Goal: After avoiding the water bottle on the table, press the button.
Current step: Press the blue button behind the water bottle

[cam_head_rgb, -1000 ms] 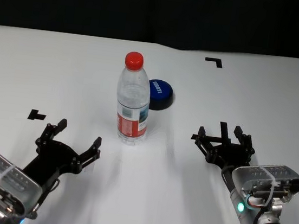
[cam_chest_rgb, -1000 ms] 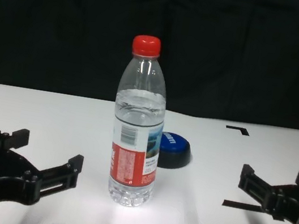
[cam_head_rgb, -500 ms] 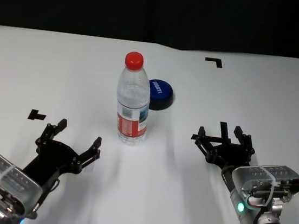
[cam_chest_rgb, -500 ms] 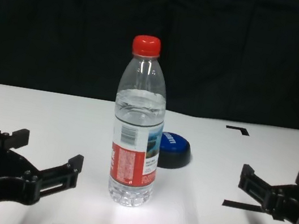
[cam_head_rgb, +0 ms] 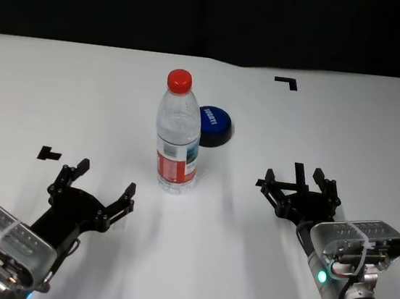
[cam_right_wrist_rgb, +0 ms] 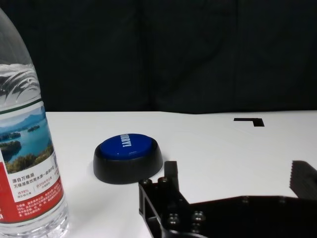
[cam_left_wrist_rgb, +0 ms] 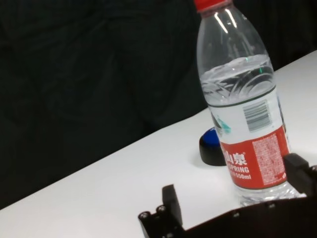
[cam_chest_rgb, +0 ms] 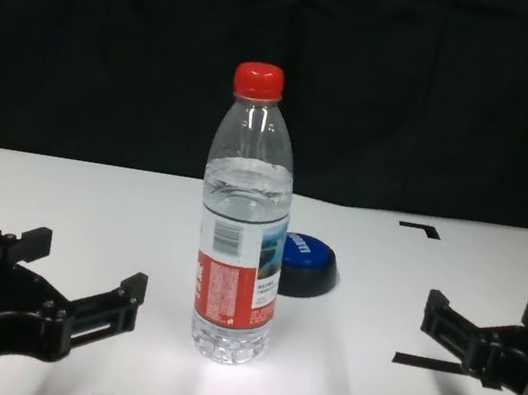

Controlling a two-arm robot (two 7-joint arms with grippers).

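The water bottle (cam_head_rgb: pixel 178 136) stands upright mid-table, clear with a red cap and red label; it also shows in the chest view (cam_chest_rgb: pixel 244 225) and both wrist views (cam_left_wrist_rgb: pixel 245 109) (cam_right_wrist_rgb: pixel 25 148). Right behind it, slightly to the right, sits the blue dome button (cam_head_rgb: pixel 214 125) (cam_chest_rgb: pixel 309 264) (cam_right_wrist_rgb: pixel 128 157) (cam_left_wrist_rgb: pixel 212 147), partly hidden by the bottle. My left gripper (cam_head_rgb: pixel 96 191) (cam_chest_rgb: pixel 77 283) rests open near the table's front left, short of the bottle. My right gripper (cam_head_rgb: pixel 299 185) (cam_chest_rgb: pixel 494 337) is open at the front right, well clear of the button.
The white table (cam_head_rgb: pixel 348 131) carries black tape marks: a corner mark (cam_head_rgb: pixel 287 81) at the back right, a small mark (cam_head_rgb: pixel 48 153) at the left, and a strip (cam_chest_rgb: pixel 424 362) by the right gripper. A dark curtain closes off the back.
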